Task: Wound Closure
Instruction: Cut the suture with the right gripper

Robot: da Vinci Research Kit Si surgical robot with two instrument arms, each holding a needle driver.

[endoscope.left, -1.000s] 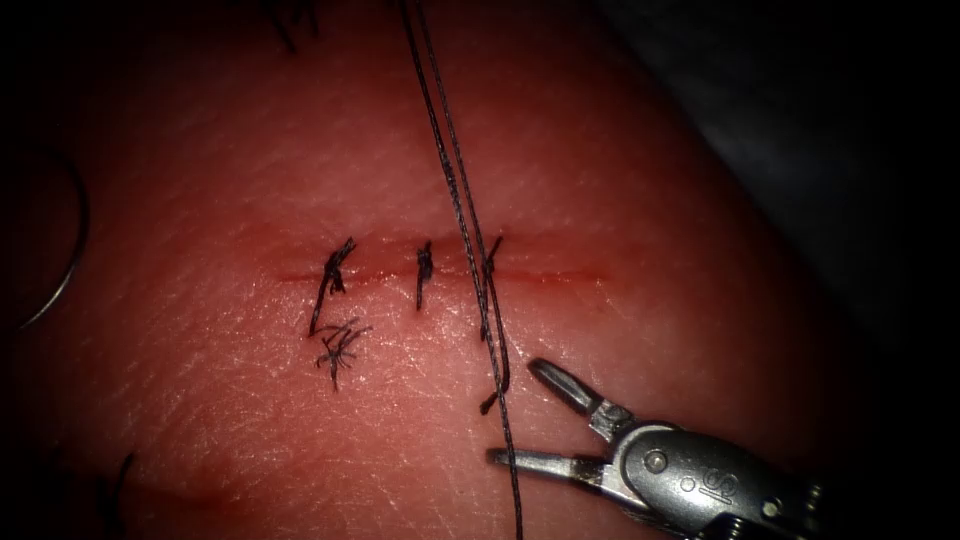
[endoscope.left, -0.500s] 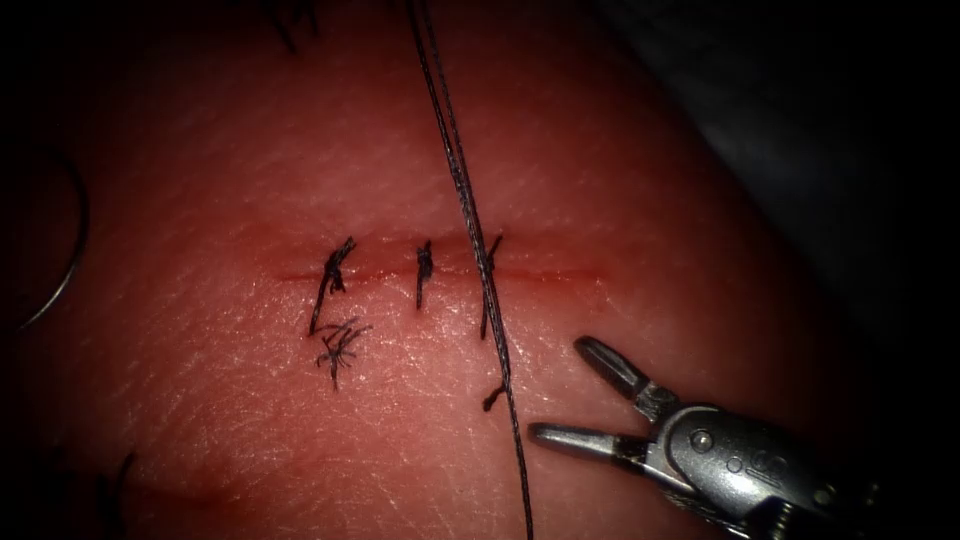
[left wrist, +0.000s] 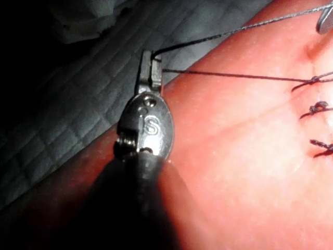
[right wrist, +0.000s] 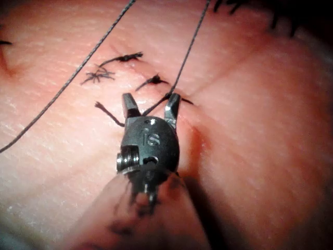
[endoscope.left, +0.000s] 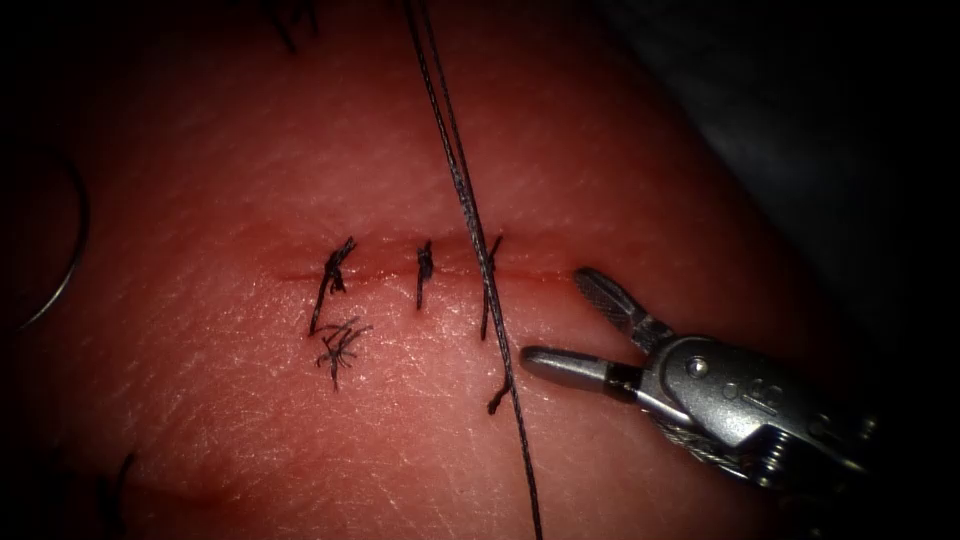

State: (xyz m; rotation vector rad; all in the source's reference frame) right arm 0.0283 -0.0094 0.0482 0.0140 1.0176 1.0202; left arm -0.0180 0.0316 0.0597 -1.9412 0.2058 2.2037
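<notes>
Needle lay free at far left edge of tissue, well left of cut. 3 stitches crossed cut. Left tool clenched on thread. Right tool spread wide, grasping nothing, just right of taut thread, by cut's right end.

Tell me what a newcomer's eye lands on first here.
The taut thread running top to bottom across the cut, right by the third of three dark stitches. Next, the right tool, jaws open and holding nothing, at the cut's right end beside that thread. In the left wrist view, the left tool is shut on the thread off the tissue; in the endoscope view, the needle lies free at the far left.
</notes>
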